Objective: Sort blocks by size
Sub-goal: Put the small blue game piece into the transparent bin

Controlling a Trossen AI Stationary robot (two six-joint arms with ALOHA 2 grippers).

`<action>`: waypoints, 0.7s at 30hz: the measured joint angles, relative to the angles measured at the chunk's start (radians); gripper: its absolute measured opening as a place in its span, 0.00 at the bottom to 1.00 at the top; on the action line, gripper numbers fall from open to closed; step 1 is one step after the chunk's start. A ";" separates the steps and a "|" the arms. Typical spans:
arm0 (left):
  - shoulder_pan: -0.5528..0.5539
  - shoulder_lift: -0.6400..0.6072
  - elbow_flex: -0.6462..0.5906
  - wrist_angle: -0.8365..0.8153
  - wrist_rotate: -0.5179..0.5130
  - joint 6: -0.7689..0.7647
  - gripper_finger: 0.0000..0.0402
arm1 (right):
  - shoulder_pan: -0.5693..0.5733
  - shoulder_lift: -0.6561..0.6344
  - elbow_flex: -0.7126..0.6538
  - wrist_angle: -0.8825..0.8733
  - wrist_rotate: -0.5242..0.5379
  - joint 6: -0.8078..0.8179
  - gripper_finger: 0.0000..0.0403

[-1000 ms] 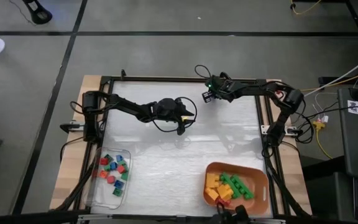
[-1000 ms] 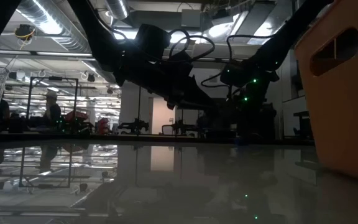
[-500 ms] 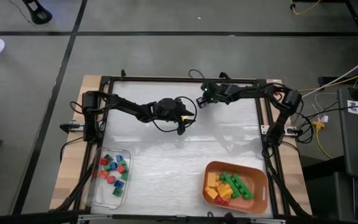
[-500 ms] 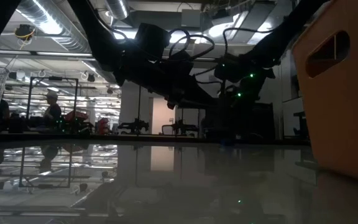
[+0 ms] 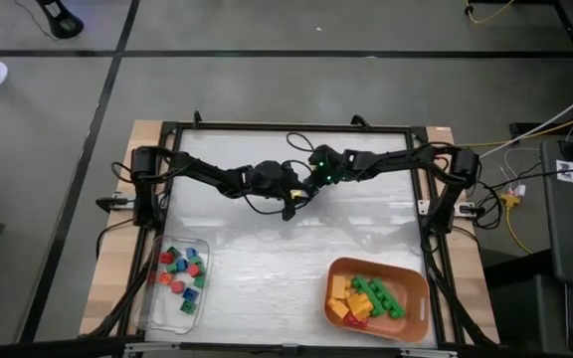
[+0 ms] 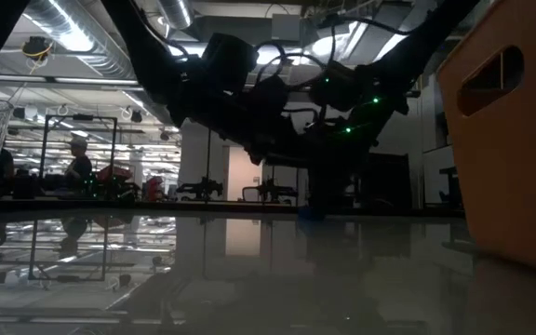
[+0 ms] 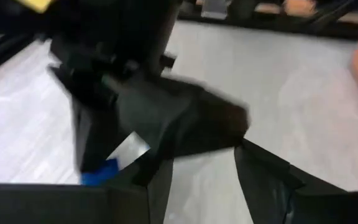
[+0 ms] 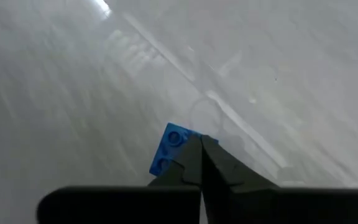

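Blocks sit sorted in two containers near the table's front edge: small red, green and blue cubes in a clear tray (image 5: 175, 283) at front left, longer yellow and green bricks in an orange bin (image 5: 378, 297) at front right. One blue brick (image 8: 171, 148) is held above the white table (image 5: 267, 268) near the middle of its far half, right at the tips of the right gripper (image 8: 200, 144), whose fingers are closed on it. The left gripper (image 7: 197, 165) hovers close beside it, fingers parted around empty space, the blue brick showing just past them.
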 joint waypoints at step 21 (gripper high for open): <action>-0.034 0.042 -0.001 -0.060 -0.240 0.012 0.59 | -0.002 -0.362 -0.001 -0.010 -0.040 -0.087 0.00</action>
